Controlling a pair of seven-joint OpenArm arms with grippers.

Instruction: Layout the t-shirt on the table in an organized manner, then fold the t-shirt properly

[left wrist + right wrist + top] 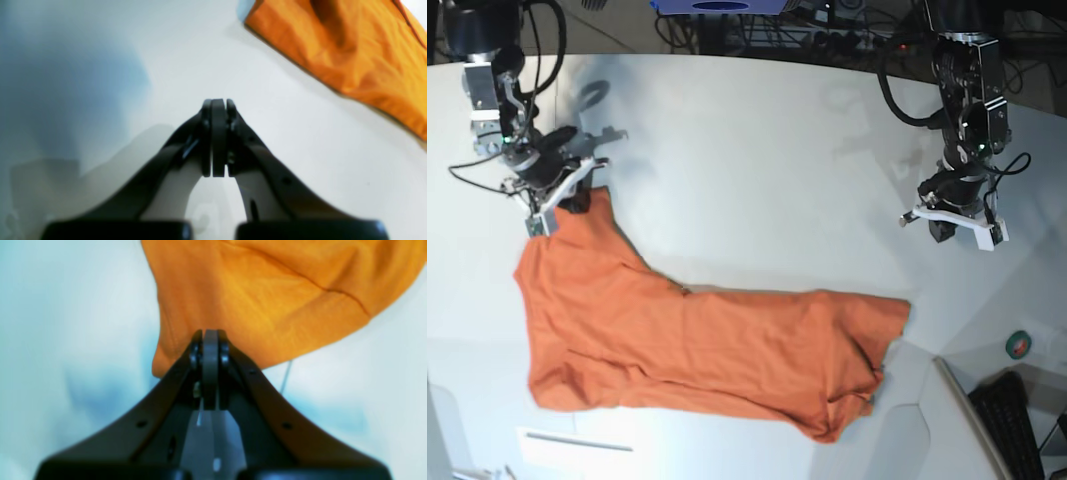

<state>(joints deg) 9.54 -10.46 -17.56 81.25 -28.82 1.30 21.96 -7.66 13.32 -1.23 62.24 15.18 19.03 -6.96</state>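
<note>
The orange t-shirt (697, 340) lies spread and wrinkled across the near half of the white table (757, 150), one corner drawn up to a point at the left. My right gripper (577, 200) is shut on that corner. In the right wrist view the cloth (267, 300) fans out from the closed tips (210, 336). My left gripper (949, 232) hovers over bare table at the right, shut and holding nothing. In the left wrist view its tips (218, 103) are pressed together, and the shirt's edge (350, 50) lies apart from them at the upper right.
A black keyboard (1012, 420) and a green tape roll (1020, 345) sit beyond the table's curved edge at the lower right. Cables and equipment (727, 10) line the far side. A thin line in the table top runs from the shirt's hem.
</note>
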